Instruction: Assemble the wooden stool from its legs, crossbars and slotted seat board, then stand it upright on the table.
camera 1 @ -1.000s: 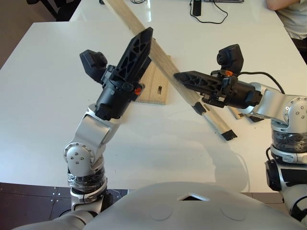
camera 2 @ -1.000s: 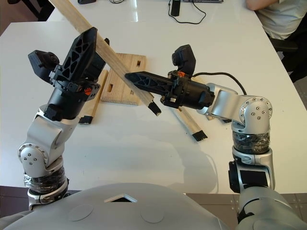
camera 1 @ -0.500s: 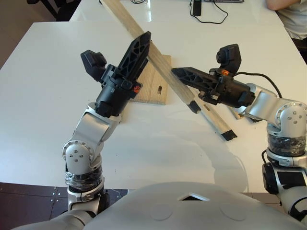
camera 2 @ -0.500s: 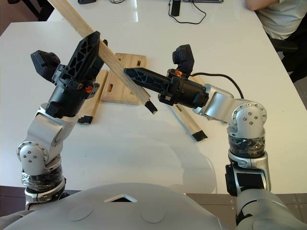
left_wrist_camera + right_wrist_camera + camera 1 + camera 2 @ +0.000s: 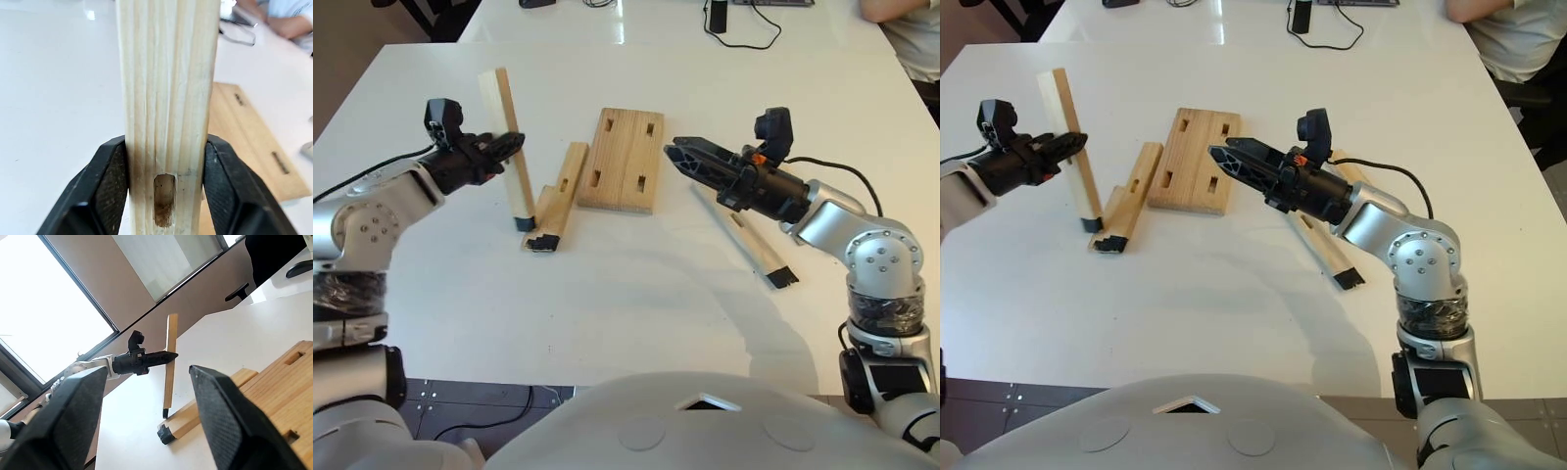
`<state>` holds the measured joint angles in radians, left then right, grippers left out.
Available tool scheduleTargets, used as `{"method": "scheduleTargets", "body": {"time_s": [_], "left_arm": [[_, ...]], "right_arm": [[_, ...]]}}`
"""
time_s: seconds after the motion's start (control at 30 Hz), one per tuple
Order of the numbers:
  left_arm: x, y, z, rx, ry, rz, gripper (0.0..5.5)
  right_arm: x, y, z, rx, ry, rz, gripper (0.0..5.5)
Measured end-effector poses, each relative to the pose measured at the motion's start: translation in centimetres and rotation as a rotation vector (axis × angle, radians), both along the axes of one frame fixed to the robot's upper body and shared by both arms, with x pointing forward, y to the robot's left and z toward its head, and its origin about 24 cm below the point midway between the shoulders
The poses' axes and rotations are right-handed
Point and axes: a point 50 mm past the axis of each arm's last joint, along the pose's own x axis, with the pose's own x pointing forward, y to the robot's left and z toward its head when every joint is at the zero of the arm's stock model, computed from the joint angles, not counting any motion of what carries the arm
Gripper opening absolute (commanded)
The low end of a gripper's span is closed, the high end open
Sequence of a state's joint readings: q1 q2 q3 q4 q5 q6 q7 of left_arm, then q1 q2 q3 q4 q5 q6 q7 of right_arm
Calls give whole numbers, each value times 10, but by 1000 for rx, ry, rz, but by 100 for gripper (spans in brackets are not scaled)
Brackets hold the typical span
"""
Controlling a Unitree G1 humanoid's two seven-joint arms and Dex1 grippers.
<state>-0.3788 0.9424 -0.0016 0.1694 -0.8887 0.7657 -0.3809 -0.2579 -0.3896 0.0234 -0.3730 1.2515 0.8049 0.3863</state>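
One leg (image 5: 515, 186), tilted, clamped in left hand (image 5: 516, 143), left of slotted seat board (image 5: 622, 160) lying flat on tabletop (image 5: 636, 294); right hand (image 5: 675, 155) partly open and empty just right of board; advised: hold leg plumb, align end squarely with slot before pressing.

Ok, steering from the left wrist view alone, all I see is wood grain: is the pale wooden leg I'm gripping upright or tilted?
Observer: The pale wooden leg is tilted in the left gripper, black-capped end down.
Operator: Where is that end?
Observer: Left of the slotted wooden seat board, beside a second wooden leg lying flat.
Operator: And the other arm?
Observer: The right gripper is open and empty, by the board's right edge.
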Motion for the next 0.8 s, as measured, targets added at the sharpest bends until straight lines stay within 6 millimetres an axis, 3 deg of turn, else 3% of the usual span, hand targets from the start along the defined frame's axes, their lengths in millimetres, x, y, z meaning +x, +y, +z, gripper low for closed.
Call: {"method": "scheduleTargets", "body": {"time_s": [0.1,0.23,0.33,0.4,0.7,0.8], "left_arm": [[8,13,-16,126,115,-56,203],[13,28,-24,168,221,-81,203],[12,30,-44,194,298,-82,203],[12,30,-61,181,330,-55,249],[23,38,-65,154,236,49,386],[24,44,-60,291,157,58,386]], "right_arm": [[-1,12,-3,-1,-29,-2,308],[-3,18,-2,26,-64,-22,308],[-6,21,-6,40,-61,-51,308],[-6,23,-8,54,-57,-73,308],[-10,25,-14,68,-43,-137,308],[-9,23,-14,63,-50,-157,308]]}}
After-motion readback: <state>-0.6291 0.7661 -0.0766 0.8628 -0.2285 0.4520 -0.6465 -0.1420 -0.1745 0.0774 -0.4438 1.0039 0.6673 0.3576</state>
